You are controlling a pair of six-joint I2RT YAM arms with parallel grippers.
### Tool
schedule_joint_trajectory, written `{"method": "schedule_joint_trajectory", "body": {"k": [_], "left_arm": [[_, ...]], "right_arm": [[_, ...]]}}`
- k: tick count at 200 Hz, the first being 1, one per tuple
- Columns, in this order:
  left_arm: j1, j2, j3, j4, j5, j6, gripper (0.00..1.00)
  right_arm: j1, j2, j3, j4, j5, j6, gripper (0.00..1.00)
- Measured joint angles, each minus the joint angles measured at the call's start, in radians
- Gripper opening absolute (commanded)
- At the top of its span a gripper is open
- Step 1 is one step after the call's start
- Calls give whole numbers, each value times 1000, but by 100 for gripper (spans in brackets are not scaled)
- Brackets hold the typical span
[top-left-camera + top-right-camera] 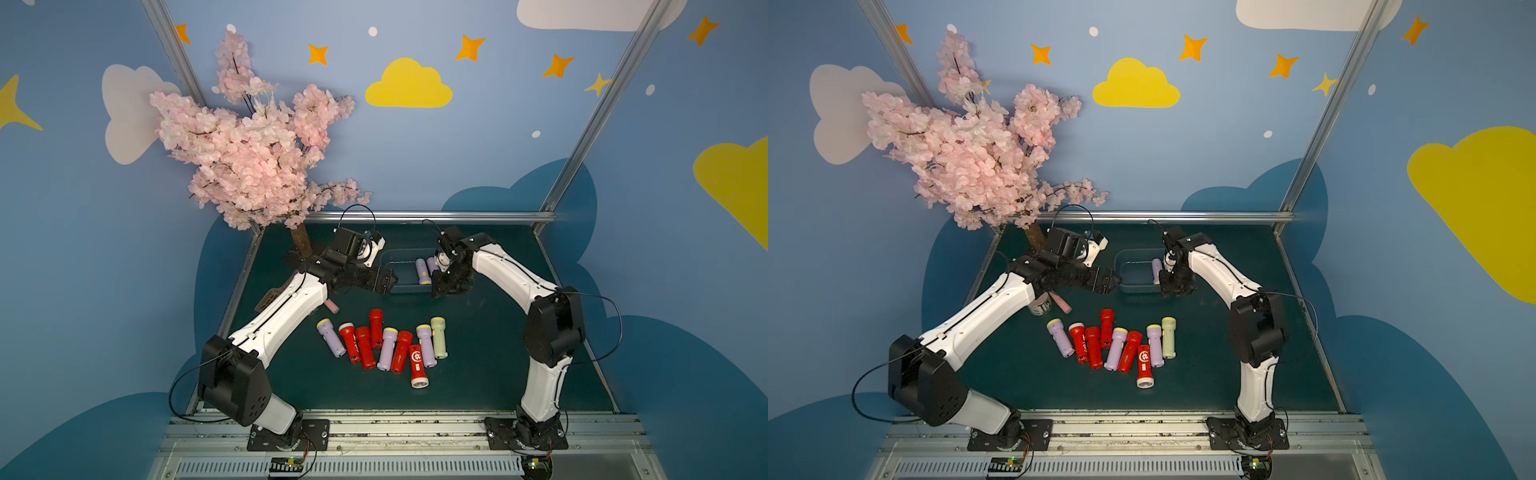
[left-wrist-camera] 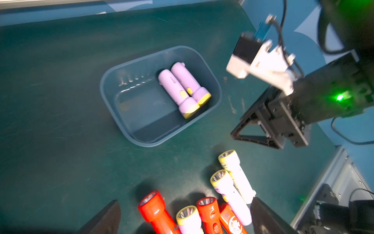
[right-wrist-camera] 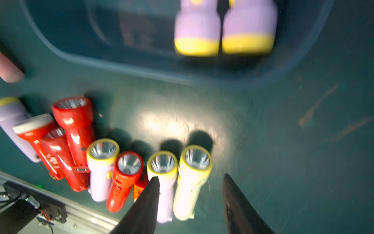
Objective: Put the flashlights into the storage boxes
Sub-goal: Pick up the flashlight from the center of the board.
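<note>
My left gripper (image 1: pixel 386 283) gapes wide and my right gripper (image 3: pixel 190 177) is half-spread; both are empty. The tub (image 2: pixel 102 89) between them holds two lavender flashlights (image 2: pixel 174 89). On the counter (image 1: pixel 478 365) behind them lie five red (image 1: pixel 365 347), three lavender (image 1: pixel 388 349) and one pale-green (image 1: pixel 438 337).

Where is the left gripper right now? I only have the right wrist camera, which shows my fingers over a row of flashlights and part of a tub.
Observer: The left gripper is wide open and empty, beside the left end of the tub.
Operator: How much room does the tub have?
Observer: Only two lavender flashlights lie in it, side by side at its right end. The rest of its floor is bare.
Operator: Is any loose flashlight lying differently?
Observer: Yes, one red flashlight with a white emblem points its head the opposite way to the rest of the row.
</note>
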Motion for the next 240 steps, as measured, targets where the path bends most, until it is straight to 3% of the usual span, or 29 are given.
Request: {"method": "schedule_joint_trajectory", "body": {"k": [51, 110, 240], "left_arm": [[-36, 1, 29, -10, 22, -12, 99], [-78, 13, 43, -32, 35, -15, 99], [-77, 13, 53, -72, 25, -9, 99]], "right_arm": [[31, -148, -255, 64, -29, 79, 51], [62, -177, -407, 166, -74, 166, 50], [79, -74, -448, 250, -63, 207, 49]]}}
